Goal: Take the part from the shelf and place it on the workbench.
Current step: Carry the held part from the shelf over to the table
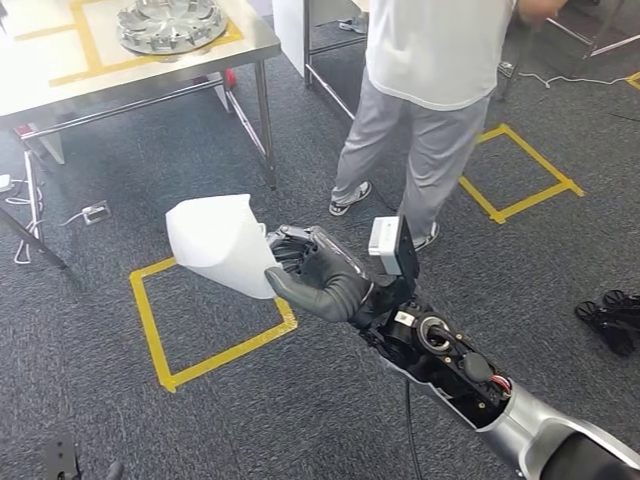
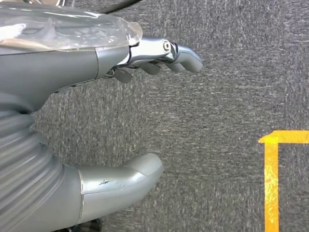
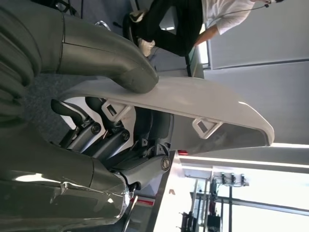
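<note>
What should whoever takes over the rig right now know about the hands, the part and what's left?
Right robot hand: grips the white part, thumb on one face, held above the carpet.
Left robot hand: holds nothing, fingers apart from the thumb, hanging over the carpet.
Workbench: ahead to the left, with a silver wheel cover on it.
A person stands nearby.
Done: part is in hand.
Left: carry it to the workbench and set it down.

Right hand gripping the white part: thick grey thumb pressed on one face, darker fingers curled against the ribbed other face. Beyond, a person in a white top and dark trousers.
</note>
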Tool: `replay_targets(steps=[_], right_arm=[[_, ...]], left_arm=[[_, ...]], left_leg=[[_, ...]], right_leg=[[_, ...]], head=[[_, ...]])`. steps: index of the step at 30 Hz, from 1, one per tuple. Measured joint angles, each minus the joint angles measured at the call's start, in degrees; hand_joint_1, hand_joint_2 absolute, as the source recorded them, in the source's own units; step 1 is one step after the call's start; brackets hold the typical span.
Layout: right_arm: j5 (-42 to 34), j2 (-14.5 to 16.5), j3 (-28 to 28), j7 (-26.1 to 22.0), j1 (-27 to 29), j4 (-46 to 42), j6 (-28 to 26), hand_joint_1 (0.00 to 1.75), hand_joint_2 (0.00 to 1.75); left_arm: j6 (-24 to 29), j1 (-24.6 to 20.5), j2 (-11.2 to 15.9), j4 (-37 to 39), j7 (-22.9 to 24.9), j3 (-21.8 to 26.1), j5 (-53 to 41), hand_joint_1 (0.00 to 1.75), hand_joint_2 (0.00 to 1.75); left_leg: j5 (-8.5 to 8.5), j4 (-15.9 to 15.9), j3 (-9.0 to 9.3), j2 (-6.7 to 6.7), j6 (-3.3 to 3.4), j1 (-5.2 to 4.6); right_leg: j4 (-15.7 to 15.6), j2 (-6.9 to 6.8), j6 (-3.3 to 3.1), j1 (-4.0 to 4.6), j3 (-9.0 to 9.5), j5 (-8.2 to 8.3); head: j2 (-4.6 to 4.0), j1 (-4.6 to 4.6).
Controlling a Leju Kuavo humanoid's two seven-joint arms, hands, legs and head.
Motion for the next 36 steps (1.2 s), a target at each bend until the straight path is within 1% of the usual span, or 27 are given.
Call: replay_targets(steps=[3, 9, 11, 12, 13, 14, 16, 17, 18, 19, 20, 21, 22, 23, 24, 25, 26, 27, 28, 29, 30, 31, 32, 33, 34, 35, 36], right_arm=[[-0.1, 0.0, 0.1, 0.0, -0.3, 0.1, 0.0, 1.75, 1.75], [-0.3, 0.0, 0.4, 0.0, -0.5, 0.2, -0.2, 1.75, 1.75], [-0.4, 0.0, 0.4, 0.0, -0.5, 0.2, -0.3, 1.75, 1.75], [-0.4, 0.0, 0.4, 0.0, -0.5, 0.2, -0.3, 1.75, 1.75], [-0.4, 0.0, 0.4, -0.1, -0.6, 0.2, -0.3, 1.75, 1.75], [-0.4, 0.0, 0.4, -0.1, -0.7, 0.2, -0.3, 1.75, 1.75], [-0.6, 0.0, 0.5, -0.2, -0.8, 0.3, -0.3, 1.75, 1.75], [-0.6, 0.0, 0.5, -0.2, -0.7, 0.4, -0.3, 1.75, 1.75], [-0.6, 0.0, 0.6, -0.3, -0.7, 0.5, -0.2, 1.75, 1.75], [-0.6, 0.0, 0.6, -0.4, -0.7, 0.6, -0.2, 1.75, 1.75], [-0.7, 0.0, 0.6, -0.5, -0.7, 0.7, -0.2, 1.75, 1.75], [-0.7, 0.0, 0.6, -0.6, -0.7, 0.8, -0.2, 1.75, 1.75], [-0.7, 0.0, 0.6, -0.7, -0.7, 0.9, -0.2, 1.75, 1.75], [-0.7, 0.0, 0.6, -0.8, -0.8, 1.0, -0.1, 1.75, 1.75], [-0.7, 0.0, 0.6, -0.9, -0.8, 1.0, -0.1, 1.75, 1.75], [-0.7, 0.0, 0.7, -0.9, -0.8, 1.1, -0.1, 1.75, 1.75], [-0.7, 0.0, 0.7, -0.9, -0.8, 1.1, -0.1, 1.75, 1.75], [-0.7, 0.0, 0.7, -0.9, -0.8, 1.1, -0.1, 1.75, 1.75], [-0.7, 0.0, 0.7, -1.0, -0.8, 1.1, -0.1, 1.75, 1.75], [-0.7, 0.0, 0.7, -1.0, -0.8, 1.2, -0.1, 1.75, 1.75], [-0.7, 0.0, 0.7, -1.0, -0.9, 1.2, -0.1, 1.75, 1.75], [-0.7, 0.0, 0.8, -1.0, -0.8, 1.2, -0.1, 1.75, 1.75], [-0.7, 0.0, 0.8, -1.0, -0.8, 1.3, -0.1, 1.75, 1.75], [-0.7, 0.0, 0.8, -1.0, -0.8, 1.4, -0.1, 1.75, 1.75], [-0.7, 0.0, 0.9, -1.0, -0.8, 1.6, -0.1, 1.75, 1.75], [-0.7, 0.0, 0.9, -1.0, -0.8, 1.6, -0.1, 1.75, 1.75], [-0.7, 0.0, 0.9, -1.0, -0.8, 1.7, 0.0, 1.75, 1.75]], left_arm=[[0.3, 0.0, 0.0, 0.0, 0.0, 0.0, -0.3, 0.00, 1.75], [0.4, 0.0, 0.0, 0.0, -0.1, 0.0, -0.7, 0.00, 1.75], [0.4, -0.1, 0.0, 0.0, -0.1, 0.0, -0.7, 0.00, 1.75], [0.4, -0.1, 0.0, 0.0, -0.1, 0.0, -0.7, 0.00, 1.75], [0.5, -0.1, 0.0, 0.0, -0.1, 0.0, -0.7, 0.00, 1.75], [0.5, -0.1, 0.0, 0.0, -0.1, 0.0, -0.7, 0.00, 1.75], [0.6, -0.2, 0.0, 0.0, -0.1, 0.0, -0.7, 0.00, 1.75], [0.7, -0.1, 0.0, 0.0, -0.1, 0.0, -0.7, 0.00, 1.75], [0.7, -0.1, 0.0, 0.0, -0.1, 0.0, -0.6, 0.00, 1.75], [0.8, -0.1, 0.0, 0.0, -0.1, 0.0, -0.5, 0.00, 1.75], [0.8, -0.1, 0.0, 0.0, -0.1, 0.0, -0.3, 0.00, 1.75], [0.9, -0.1, -0.1, 0.0, -0.1, 0.0, -0.2, 0.00, 1.75], [0.9, -0.2, -0.1, 0.0, -0.1, 0.0, 0.0, 0.00, 1.75], [0.9, -0.2, -0.1, 0.0, -0.1, 0.0, 0.0, 0.00, 1.75], [1.0, -0.2, -0.2, 0.0, -0.1, 0.0, 0.1, 0.00, 1.75], [1.0, -0.2, -0.1, 0.0, -0.1, 0.0, 0.1, 0.00, 1.75], [1.0, -0.2, 0.0, 0.0, -0.1, 0.0, 0.2, 0.00, 1.75], [1.0, -0.2, 0.0, 0.0, -0.1, 0.0, 0.2, 0.00, 1.75], [1.0, -0.2, 0.0, 0.0, -0.1, 0.0, 0.2, 0.00, 1.75], [1.0, -0.2, 0.0, 0.0, -0.1, 0.0, 0.2, 0.00, 1.75], [1.0, -0.3, 0.0, 0.0, -0.1, 0.0, 0.2, 0.00, 1.75], [1.1, -0.3, 0.0, 0.0, -0.1, 0.0, 0.2, 0.00, 1.75], [1.1, -0.2, 0.0, 0.0, -0.1, 0.0, 0.2, 0.00, 1.75], [1.1, -0.1, 0.0, 0.0, -0.1, 0.0, 0.2, 0.00, 1.75], [1.1, 0.0, 0.0, 0.0, -0.1, 0.0, 0.1, 0.00, 1.75], [1.3, 0.0, 0.0, 0.0, -0.1, 0.0, 0.1, 0.00, 1.75], [1.4, 0.0, 0.0, 0.0, -0.1, 0.0, 0.0, 0.00, 1.75]], left_leg=[[-0.49, 0.1, 0.23, -0.09, 0.64, -0.13], [-1.18, 0.5, 0.59, -0.11, 1.63, -0.53], [-1.22, 0.2, 0.88, -0.11, 1.86, -0.40], [-1.25, 0.1, 1.16, -0.09, 2.01, -0.22], [-1.29, -0.1, 1.48, -0.06, 2.18, -0.03], [-1.35, -0.2, 1.76, -0.04, 2.31, 0.11], [-1.49, -0.2, 1.99, -0.09, 2.45, 0.14], [-1.54, -0.2, 2.04, -0.20, 2.42, 0.14], [-1.60, -0.2, 2.12, -0.39, 2.36, 0.14], [-1.68, -0.1, 2.28, -0.65, 2.24, 0.14], [-1.77, -0.1, 2.52, -0.94, 2.10, 0.13], [-1.85, -0.1, 2.74, -1.19, 1.94, 0.14], [-1.89, 0.0, 2.80, -1.42, 1.69, 0.10], [-1.83, 0.0, 2.72, -1.61, 1.38, 0.12], [-1.71, 0.0, 2.57, -1.80, 1.04, 0.18], [-1.54, -0.1, 2.44, -2.04, 0.65, 0.23], [-1.47, -0.2, 2.37, -2.28, 0.30, 0.28], [-1.74, 0.2, 2.22, -2.20, -0.02, 0.28], [-2.61, 1.5, 1.57, -1.82, -0.34, 0.27], [-4.09, 4.2, 0.26, -1.24, -0.67, 0.30], [-5.88, 7.9, -1.53, -0.55, -0.96, 0.41], [-7.65, 12.3, -3.75, -0.09, -1.24, 0.55], [-8.66, 15.8, -5.58, 0.18, -1.47, 0.71], [-8.63, 17.3, -6.50, 0.33, -1.64, 0.85], [-7.56, 16.6, -6.25, 0.49, -1.73, 0.99], [-5.60, 13.3, -4.69, 0.71, -1.73, 1.09], [-3.50, 9.1, -2.51, 1.13, -1.66, 1.14]], right_leg=[[-0.9, -0.17, 0.48, -0.06, 0.74, -0.39], [-1.2, -0.21, 1.32, -0.41, 1.34, -0.78], [-1.1, -0.24, 1.68, -0.52, 1.35, -1.03], [-0.4, -0.29, 1.87, -0.52, 1.12, -1.54], [1.4, -0.34, 2.03, -0.52, 0.37, -2.57], [4.5, -0.40, 2.15, -0.55, -1.05, -4.07], [12.9, -0.43, 2.24, -0.59, -5.35, -7.37], [15.9, -0.43, 2.22, -0.61, -7.15, -8.06], [16.8, -0.43, 2.14, -0.61, -7.99, -7.53], [15.0, -0.42, 1.96, -0.61, -7.50, -5.73], [11.3, -0.31, 1.70, -0.60, -6.03, -3.20], [7.1, 0.04, 1.41, -0.58, -4.18, -1.00], [3.3, 0.43, 1.18, -0.53, -2.57, 0.47], [1.1, 0.76, 1.02, -0.44, -1.45, 1.10], [0.2, 0.97, 0.91, -0.30, -0.92, 1.05], [-0.2, 0.88, 0.80, -0.18, -0.72, 1.08], [-0.3, 0.63, 0.54, -0.31, -0.48, 1.26], [-0.6, 0.35, 0.24, -0.42, -0.30, 1.46], [-1.0, 0.01, -0.06, -0.59, -0.13, 1.66], [-1.2, -0.34, -0.32, -0.73, 0.02, 1.81], [-1.2, -0.65, -0.44, -0.66, 0.03, 1.83], [-1.2, -0.96, -0.53, -0.65, 0.00, 1.80], [-1.2, -1.28, -0.57, -0.63, -0.01, 1.76], [-1.2, -1.58, -0.60, -0.62, 0.01, 1.71], [-1.2, -1.89, -0.59, -0.62, 0.08, 1.63], [-1.2, -2.18, -0.52, -0.62, 0.20, 1.52], [-1.2, -2.42, -0.39, -0.61, 0.35, 1.39]], head=[[0.01, 0.02], [-0.01, 0.02], [0.00, 0.01], [0.01, 0.03], [0.01, 0.14], [0.00, 0.28], [0.00, 0.52], [0.00, 0.57], [0.00, 0.60], [0.00, 0.66], [0.00, 0.71], [0.00, 0.73], [0.00, 0.66], [0.00, 0.62], [0.00, 0.55], [0.00, 0.51], [0.01, 0.56], [0.00, 0.50], [0.00, 0.33], [0.00, 0.14], [0.00, -0.06], [0.00, -0.22], [0.00, -0.27], [0.00, -0.30], [0.00, -0.32], [0.00, -0.33], [0.00, -0.36]])
